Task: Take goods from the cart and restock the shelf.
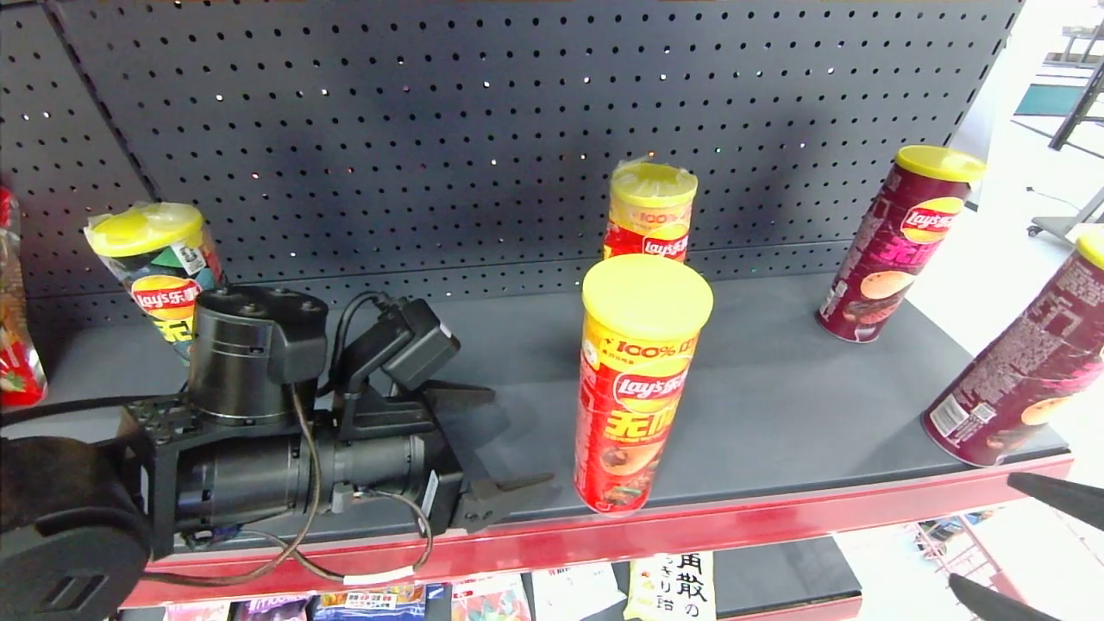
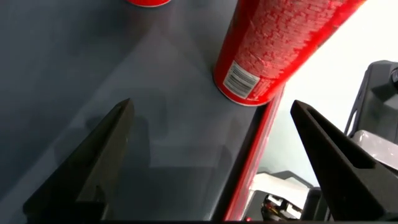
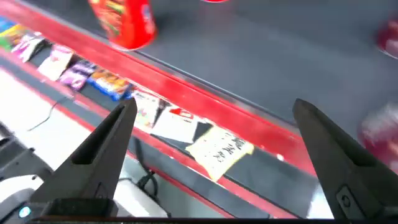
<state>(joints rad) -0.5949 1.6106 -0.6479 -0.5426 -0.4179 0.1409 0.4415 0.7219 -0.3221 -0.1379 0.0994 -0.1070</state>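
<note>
The grey shelf (image 1: 776,405) spans the head view, with a dark pegboard (image 1: 483,112) behind it and a red lip (image 1: 690,526) along its front edge. The left tool (image 1: 517,438) lies low over the shelf deck near the lip, its fingers spread wide and holding nothing. Just ahead of them, apart from both fingertips, the front red can (image 1: 642,388) stands upright at the front edge, right beside the lip. In the left wrist view that can (image 2: 261,50) is beyond the gap between the fingers and nearer the lip-side finger. A rear red can (image 1: 649,211) stands against the pegboard behind it. Two maroon cans (image 1: 897,241) stand well apart toward the shelf's right end, one near the front corner. A teal can (image 1: 159,267) stands at the back left, behind the left arm. The right tool (image 1: 983,530) hangs in front of the shelf below the lip, jaws wide and empty. Packets (image 1: 664,586) sit on the tier below.
</note>
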